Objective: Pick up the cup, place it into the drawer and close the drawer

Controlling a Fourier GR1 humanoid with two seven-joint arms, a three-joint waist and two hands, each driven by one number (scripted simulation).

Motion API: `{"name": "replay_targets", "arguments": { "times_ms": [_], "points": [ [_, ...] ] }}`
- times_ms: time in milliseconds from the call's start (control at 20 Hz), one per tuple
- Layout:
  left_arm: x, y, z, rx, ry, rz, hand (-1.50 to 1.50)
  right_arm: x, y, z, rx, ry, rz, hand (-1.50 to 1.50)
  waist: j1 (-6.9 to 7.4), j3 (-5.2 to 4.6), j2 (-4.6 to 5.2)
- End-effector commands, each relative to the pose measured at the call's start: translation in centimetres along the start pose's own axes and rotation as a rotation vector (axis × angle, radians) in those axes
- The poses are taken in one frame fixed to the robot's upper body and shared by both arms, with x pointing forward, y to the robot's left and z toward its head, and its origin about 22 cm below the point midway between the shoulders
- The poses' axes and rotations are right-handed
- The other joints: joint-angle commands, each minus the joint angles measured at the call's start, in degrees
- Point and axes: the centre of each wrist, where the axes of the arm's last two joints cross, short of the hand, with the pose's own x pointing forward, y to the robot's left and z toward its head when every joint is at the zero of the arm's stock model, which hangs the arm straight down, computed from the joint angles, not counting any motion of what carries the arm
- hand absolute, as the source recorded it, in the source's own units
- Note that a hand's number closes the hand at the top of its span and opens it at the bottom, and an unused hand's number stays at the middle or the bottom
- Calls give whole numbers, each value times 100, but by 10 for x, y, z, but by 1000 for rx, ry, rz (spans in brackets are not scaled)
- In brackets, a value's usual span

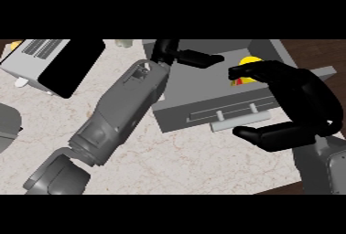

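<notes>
No brand, label or readable writing is seen on anything. A grey drawer [202, 109] is shown pulled open on the marbled counter [189, 155], its pale bar handle [238, 119] facing the lower edge. The cup [249, 61], plain yellow, is seen inside the drawer near its far right corner, largely hidden by the right hand [304, 103]. That hand is held above the drawer's right side, fingers and thumb curved into a wide C around open space, nothing gripped; the thumb sits just past the handle. The left hand [186, 55] is stretched over the drawer's far left edge, fingers straight, nothing held; its grey forearm crosses the counter diagonally. A grey appliance with a black panel [57, 61] is placed at the upper left, well apart from the drawer. Bare counter is left in front of the drawer and between the forearms; the counter's right edge runs close beside the drawer.
</notes>
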Motion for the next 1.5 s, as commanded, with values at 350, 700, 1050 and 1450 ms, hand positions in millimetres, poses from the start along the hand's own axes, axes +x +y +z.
{"name": "replay_targets", "arguments": {
  "times_ms": [350,700,1050,1450],
  "points": [
    [2,2,1,129,-147,160,-150,-6,4,12,444,318,183,150,472,-7,-161],
    [-13,4,9,176,-112,184,-150,-25,18,39,377,419,473,-150,840,6,-234],
    [-23,10,18,132,-156,272,-150,-114,20,57,382,638,555,-150,1381,4,-245],
    [-45,34,37,169,-152,294,-150,-174,-6,37,391,735,609,150,1688,10,-236]
  ]
}}
